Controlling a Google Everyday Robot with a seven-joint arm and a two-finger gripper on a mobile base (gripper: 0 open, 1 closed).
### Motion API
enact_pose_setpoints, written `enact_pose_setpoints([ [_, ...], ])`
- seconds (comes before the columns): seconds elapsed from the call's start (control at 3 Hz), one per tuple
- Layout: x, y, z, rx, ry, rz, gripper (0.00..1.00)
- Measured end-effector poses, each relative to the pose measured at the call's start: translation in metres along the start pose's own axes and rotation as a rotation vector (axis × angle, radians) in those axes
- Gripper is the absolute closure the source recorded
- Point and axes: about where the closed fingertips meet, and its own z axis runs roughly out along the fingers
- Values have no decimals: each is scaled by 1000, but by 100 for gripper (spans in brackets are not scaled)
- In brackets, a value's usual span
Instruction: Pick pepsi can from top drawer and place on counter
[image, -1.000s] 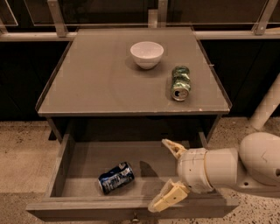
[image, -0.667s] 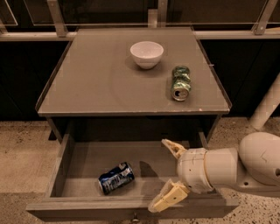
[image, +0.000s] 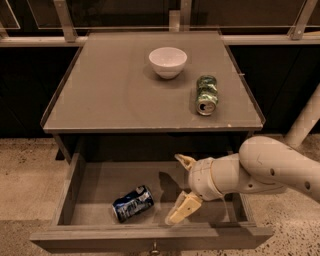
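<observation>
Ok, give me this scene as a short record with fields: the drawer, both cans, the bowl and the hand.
top drawer: pulled open below the counter
pepsi can: on its side on the drawer floor, left of centre
hand: open, inside the drawer, just right of the pepsi can, not touching it
counter: holds a bowl and a second can
white bowl: upright, toward the back of the counter
green can: on its side, on the right part of the counter
task state: pepsi can not yet grasped

No lettering can be made out on the pepsi can (image: 133, 203) (white markings only), with the hand (image: 174, 189) near it.
</observation>
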Motion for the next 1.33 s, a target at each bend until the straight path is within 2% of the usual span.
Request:
enact_pose_setpoints([
  [0.33, 0, 0, 0, 0, 0, 0, 0],
  [0.67, 10, -7, 10, -18, -9, 5, 0],
  [1.33, 22, -33, 50, -65, -53, -4, 0],
])
